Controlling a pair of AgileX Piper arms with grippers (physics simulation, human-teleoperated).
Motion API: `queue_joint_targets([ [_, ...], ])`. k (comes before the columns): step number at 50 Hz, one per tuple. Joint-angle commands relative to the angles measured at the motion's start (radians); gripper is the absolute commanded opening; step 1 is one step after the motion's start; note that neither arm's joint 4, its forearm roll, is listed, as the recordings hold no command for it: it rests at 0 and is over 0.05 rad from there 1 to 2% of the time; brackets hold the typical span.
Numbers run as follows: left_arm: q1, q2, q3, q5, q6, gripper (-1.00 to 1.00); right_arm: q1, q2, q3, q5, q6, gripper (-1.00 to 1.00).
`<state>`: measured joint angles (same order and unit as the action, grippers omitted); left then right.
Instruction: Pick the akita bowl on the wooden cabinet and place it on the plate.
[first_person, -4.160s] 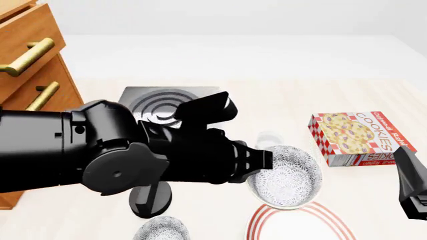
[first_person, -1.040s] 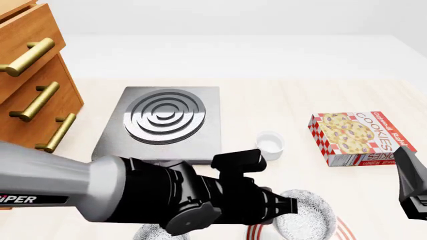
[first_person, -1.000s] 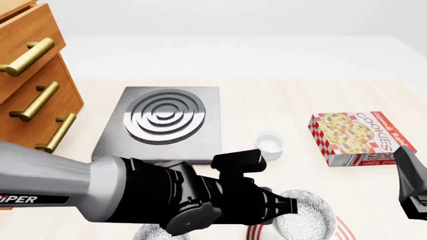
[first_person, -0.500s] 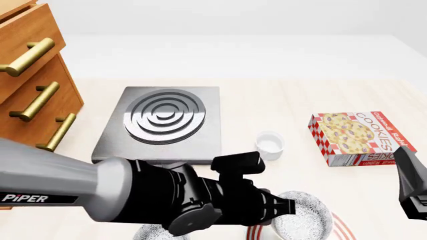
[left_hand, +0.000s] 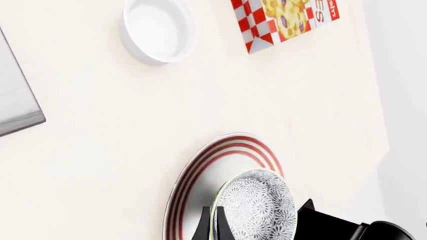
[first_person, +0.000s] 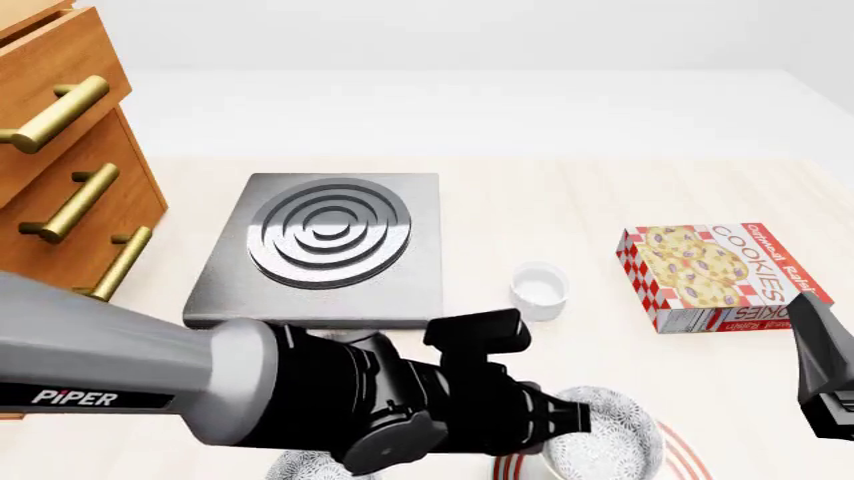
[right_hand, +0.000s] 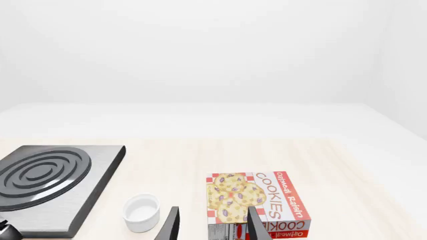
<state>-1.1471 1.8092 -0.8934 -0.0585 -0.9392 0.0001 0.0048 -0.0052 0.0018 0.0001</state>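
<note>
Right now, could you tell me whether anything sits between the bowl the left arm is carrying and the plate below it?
Nothing visible does: the akita bowl, held in the left gripper jaws, is directly over the plate, whose visible surface is bare.

Looking along the left tool (left_hand: 215, 231), pinched on the rim of the akita bowl (left_hand: 257, 209). Bowl tipped on edge over the plate (left_hand: 193, 170), red rings showing around it. Farther off on the pale counter (left_hand: 100, 130): small white cup (left_hand: 158, 29), corner of a red-checked cookie box (left_hand: 283, 20), and the edge of a grey stove slab (left_hand: 15, 97).
</note>
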Motion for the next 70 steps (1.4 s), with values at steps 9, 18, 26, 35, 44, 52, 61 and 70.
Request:
queue_joint_targets([
  [9,0.002,0.014,-0.010,-0.007,0.000,-1.00,0.000,0.000,0.000,0.000,0.000,1.00],
  [18,0.015,-0.004,-0.046,0.020,0.069,1.00,0.000,0.000,0.000,0.000,0.000,1.00],
  [26,0.096,-0.071,-0.090,0.071,0.179,1.00,0.000,0.000,0.000,0.000,0.000,1.00],
  [35,0.070,-0.155,-0.108,0.140,0.193,1.00,0.000,0.000,0.000,0.000,0.000,1.00],
  [44,0.060,-0.207,-0.107,0.166,0.192,1.00,0.000,0.000,0.000,0.000,0.000,1.00],
  [52,0.084,-0.255,-0.095,0.185,0.201,1.00,0.000,0.000,0.000,0.000,0.000,1.00],
  [61,0.127,-0.327,-0.061,0.191,0.203,1.00,0.000,0.000,0.000,0.000,0.000,1.00],
  [70,0.168,-0.417,0.014,0.171,0.187,1.00,0.000,0.000,0.000,0.000,0.000,1.00],
])
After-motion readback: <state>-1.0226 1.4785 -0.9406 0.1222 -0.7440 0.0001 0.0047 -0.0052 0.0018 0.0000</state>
